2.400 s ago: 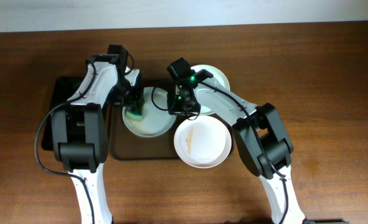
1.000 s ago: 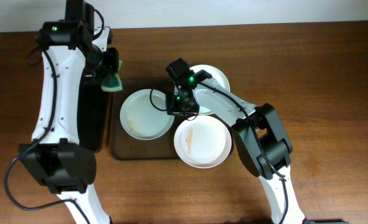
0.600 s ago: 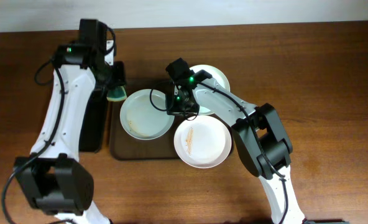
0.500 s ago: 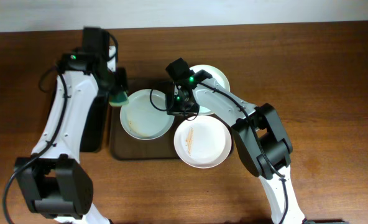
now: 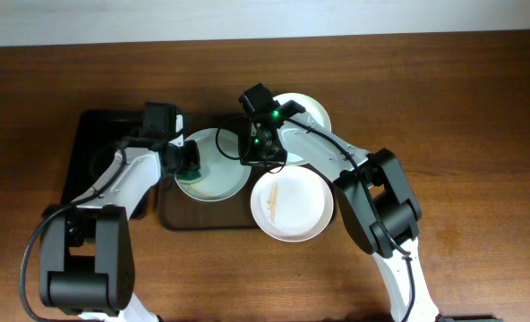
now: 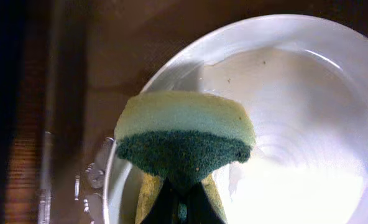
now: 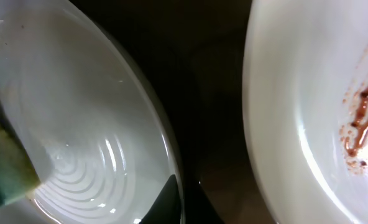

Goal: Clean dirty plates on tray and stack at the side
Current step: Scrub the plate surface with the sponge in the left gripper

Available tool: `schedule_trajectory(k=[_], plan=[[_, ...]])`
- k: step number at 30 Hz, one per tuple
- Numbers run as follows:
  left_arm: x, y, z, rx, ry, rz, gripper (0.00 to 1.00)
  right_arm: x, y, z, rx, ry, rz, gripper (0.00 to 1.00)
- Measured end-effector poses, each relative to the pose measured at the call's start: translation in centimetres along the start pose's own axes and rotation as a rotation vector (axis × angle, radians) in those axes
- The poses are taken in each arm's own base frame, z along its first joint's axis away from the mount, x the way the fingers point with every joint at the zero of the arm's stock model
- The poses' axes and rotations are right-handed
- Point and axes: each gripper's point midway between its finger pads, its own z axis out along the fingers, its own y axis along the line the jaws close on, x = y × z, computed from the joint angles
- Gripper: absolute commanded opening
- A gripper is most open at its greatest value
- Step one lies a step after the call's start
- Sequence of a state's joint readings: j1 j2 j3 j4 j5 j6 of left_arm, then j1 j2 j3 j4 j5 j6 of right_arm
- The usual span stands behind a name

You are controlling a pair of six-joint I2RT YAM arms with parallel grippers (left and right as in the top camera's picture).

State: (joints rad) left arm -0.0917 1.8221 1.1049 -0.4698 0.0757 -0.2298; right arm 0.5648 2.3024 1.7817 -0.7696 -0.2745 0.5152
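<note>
A pale bluish plate point(image 5: 222, 172) lies on the dark brown tray point(image 5: 207, 217). My left gripper point(image 5: 184, 159) is shut on a yellow-green sponge point(image 5: 192, 170) and presses it on the plate's left part; the left wrist view shows the sponge point(image 6: 184, 134) on the plate point(image 6: 296, 124) above my fingertips point(image 6: 181, 208). My right gripper point(image 5: 252, 152) is shut on the plate's right rim point(image 7: 78, 124), with its fingers point(image 7: 184, 199) pinching the edge. A white plate with orange-brown streaks point(image 5: 292, 204) sits at the tray's right end and also shows in the right wrist view point(image 7: 314, 112). Another white plate point(image 5: 308, 112) lies behind.
A smaller glossy black tray point(image 5: 90, 156) lies left of the brown tray, under my left arm. Bare wooden table point(image 5: 462, 134) stretches to the right and along the front. My right arm crosses over the back white plate.
My left arm raised the sponge and lowered it back onto the bluish plate's left side. My right gripper held the plate's rim and did not move.
</note>
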Motion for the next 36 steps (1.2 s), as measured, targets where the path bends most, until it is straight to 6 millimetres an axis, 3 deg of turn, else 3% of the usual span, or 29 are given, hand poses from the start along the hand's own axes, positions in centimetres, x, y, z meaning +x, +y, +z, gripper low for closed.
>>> schedule_trajectory(k=[7,9,14,16,21,25,27,32,34,36], plan=[[0.8,-0.3,0.7,0.018,-0.022,0.012,0.01,0.0,0.0,0.0,0.000,0.000,0.000,0.06],[-0.1,-0.4,0.8,0.019,-0.073,0.017,0.01,0.0,0.0,0.0,0.001,0.000,0.000,0.06],[-5.0,-1.4,0.0,0.050,-0.283,0.031,0.01,0.0,0.0,0.0,0.000,0.000,0.000,0.06],[-5.6,-1.5,-0.2,0.055,-0.311,0.032,0.01,0.0,0.0,0.0,0.000,0.000,0.000,0.06],[-3.7,-0.9,0.3,0.028,-0.228,0.031,0.01,0.0,0.0,0.0,0.000,0.000,0.000,0.06],[-3.4,-0.9,-0.1,0.023,-0.215,0.042,0.01,0.0,0.0,0.0,0.000,0.001,0.000,0.06],[-4.0,-1.1,-2.0,0.023,-0.226,0.054,0.01,0.0,0.0,0.0,0.001,0.002,0.000,0.04],[-9.7,-2.2,-11.3,0.038,-0.367,0.072,0.01,0.2,0.2,0.0,-0.013,0.013,0.002,0.04],[-10.1,-1.8,-12.8,0.033,-0.382,0.061,0.01,0.4,0.3,0.0,-0.019,0.020,0.002,0.04],[-9.2,-0.7,-12.6,0.015,-0.339,0.043,0.01,0.8,0.2,0.0,-0.018,0.037,0.007,0.04]])
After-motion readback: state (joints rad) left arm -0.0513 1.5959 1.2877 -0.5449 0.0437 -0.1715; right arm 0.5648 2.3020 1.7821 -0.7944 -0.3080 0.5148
